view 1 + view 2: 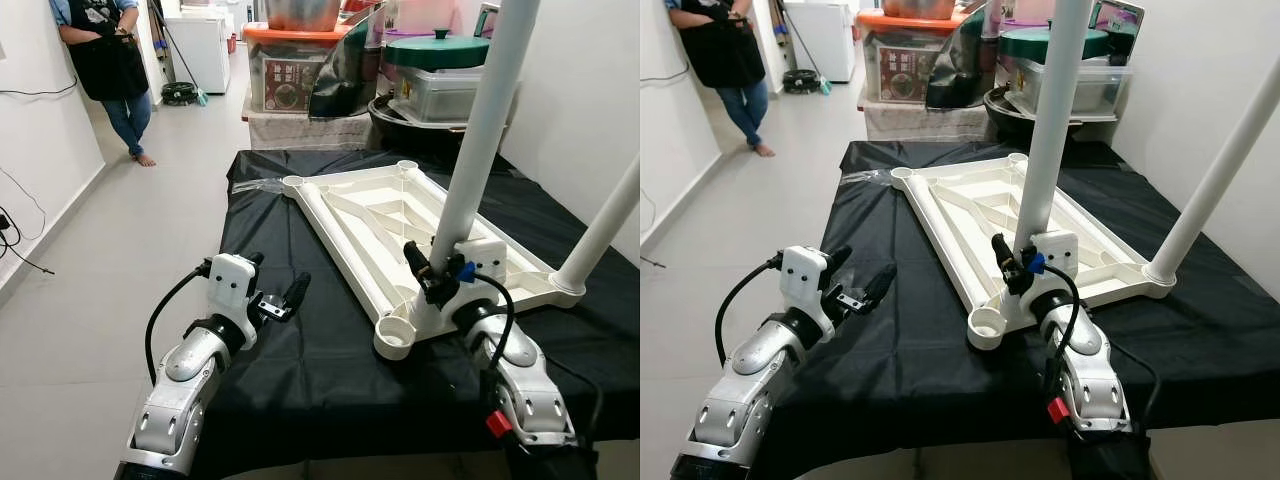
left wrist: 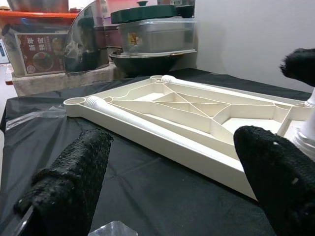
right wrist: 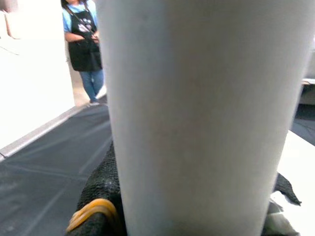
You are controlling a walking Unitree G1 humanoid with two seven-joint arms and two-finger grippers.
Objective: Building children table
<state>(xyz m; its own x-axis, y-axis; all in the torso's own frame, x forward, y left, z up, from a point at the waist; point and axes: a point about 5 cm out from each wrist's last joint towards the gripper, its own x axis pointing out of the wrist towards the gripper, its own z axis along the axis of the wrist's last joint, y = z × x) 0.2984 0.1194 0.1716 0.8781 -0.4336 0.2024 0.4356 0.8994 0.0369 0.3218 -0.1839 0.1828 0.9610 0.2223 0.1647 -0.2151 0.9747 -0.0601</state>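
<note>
Children's table top (image 1: pixel 400 225), white and flipped underside up, is lying on the black-covered tabletop (image 1: pixel 300 340), its long axis running from 10 o'clock far away to 4 o'clock near the robot.

Starting at the left, a person (image 1: pixel 110 60) is standing by the wall at 10 o'clock. Nearer, the left gripper (image 1: pixel 277 298) is hovering over the cloth with its jaws released and nothing between them; the panel's long edge is lying to its right, at about 2 o'clock, just beside it but apart. An empty corner socket (image 1: pixel 395 335) is sitting at the near end, between the two arms.

Moving right, the right gripper (image 1: pixel 437 277) is clenching the base of an upright white leg (image 1: pixel 485 120), which is not yet set in the panel but held close to that near corner. A second leg (image 1: pixel 605 225) is rising, tilted, from the corner at 3 o'clock.

Behind, at 12 o'clock, lidded storage bins (image 1: pixel 440 75) are stacked; their contents cannot be made out.

The right arm is clearly the nearer to the leg, so seating it probably falls to that side, with the left free to steady the panel.
</note>
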